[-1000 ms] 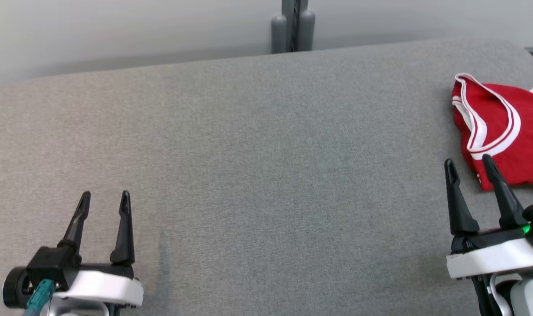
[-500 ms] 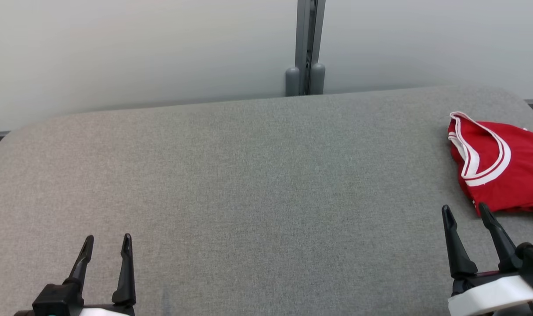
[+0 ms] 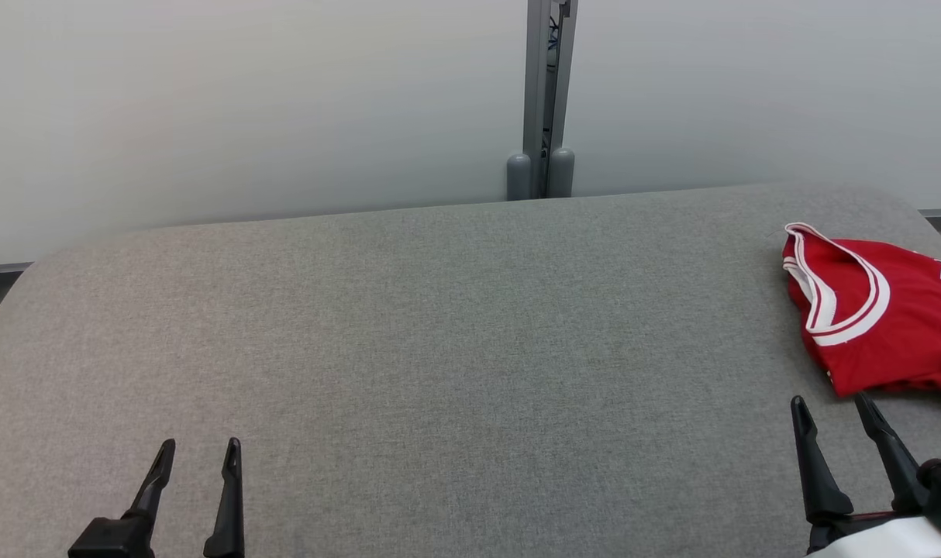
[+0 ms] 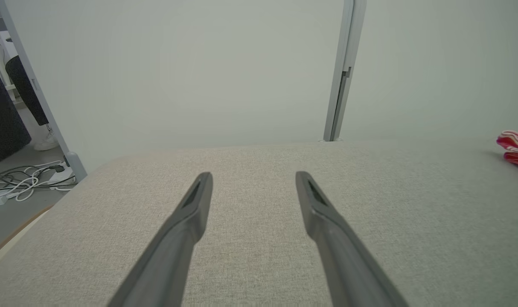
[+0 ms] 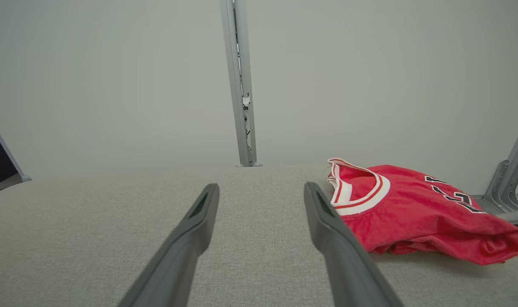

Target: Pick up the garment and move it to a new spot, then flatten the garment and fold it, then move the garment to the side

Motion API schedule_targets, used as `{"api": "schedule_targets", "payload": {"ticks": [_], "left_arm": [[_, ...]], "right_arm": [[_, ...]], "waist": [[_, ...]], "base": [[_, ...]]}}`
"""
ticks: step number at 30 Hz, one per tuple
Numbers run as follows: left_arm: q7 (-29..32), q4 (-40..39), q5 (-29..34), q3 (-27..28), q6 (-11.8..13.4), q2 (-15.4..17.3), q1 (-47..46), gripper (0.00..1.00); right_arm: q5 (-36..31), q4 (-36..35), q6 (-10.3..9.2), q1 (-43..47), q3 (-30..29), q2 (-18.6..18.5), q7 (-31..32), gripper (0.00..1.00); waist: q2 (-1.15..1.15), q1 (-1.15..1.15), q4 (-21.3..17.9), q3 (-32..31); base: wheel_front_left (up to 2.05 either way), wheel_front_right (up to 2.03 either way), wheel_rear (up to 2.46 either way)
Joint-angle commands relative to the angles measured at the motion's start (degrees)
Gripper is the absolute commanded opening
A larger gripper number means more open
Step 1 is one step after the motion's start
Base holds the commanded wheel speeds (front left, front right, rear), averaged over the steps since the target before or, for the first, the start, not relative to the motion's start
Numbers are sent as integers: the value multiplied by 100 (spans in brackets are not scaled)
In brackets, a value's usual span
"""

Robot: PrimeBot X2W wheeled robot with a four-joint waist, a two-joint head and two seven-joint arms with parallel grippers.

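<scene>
A grey fabric-covered bench (image 3: pixel 439 325) with rounded far corners stands before pale wall panels (image 3: pixel 246 108), a grey metal post (image 3: pixel 546 93) between them. Cables (image 4: pixel 20 181) lie on the floor (image 4: pixel 9 217) past its left end.

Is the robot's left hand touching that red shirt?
Apart. Head view: left hand sits lower left, red shirt far right, bare grey cushion between them.

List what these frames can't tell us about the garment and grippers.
- Red fabric jersey with white trim: head view, right edge cuts it off; full outline unknown.
- Its black lettering: cropped there; foreshortened, unreadable in right wrist view.
- Lower layers: hidden under its own top layer.
- Left gripper, right gripper: head view, bottom edge crops their bodies.
</scene>
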Motion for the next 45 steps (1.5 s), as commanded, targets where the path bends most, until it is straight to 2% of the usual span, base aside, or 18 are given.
{"api": "schedule_targets", "payload": {"ticks": [1, 36, 37, 45], "left_arm": [[23, 20, -38, 2, 10, 37, 32, 100], [-157, 298, -147, -105, 10, 75, -215, 100], [-128, 304, -138, -114, -8, 25, -104, 0], [35, 427, -842, 4, -140, -104, -202, 0]], "right_arm": [[-14, -35, -1, 65, -29, -7, 24, 100], [-62, -206, -1, 103, -96, 80, 121, 100], [-46, -162, 0, 65, -77, 90, 90, 0], [741, 39, 0, -46, -83, 113, 196, 0]], "waist": [[0, 0, 9, -2], [0, 0, 30, 31], [0, 0, 30, 31], [0, 0, 36, 42]], "base": [[0, 0, 0], [0, 0, 0], [0, 0, 0], [0, 0, 0]]}}
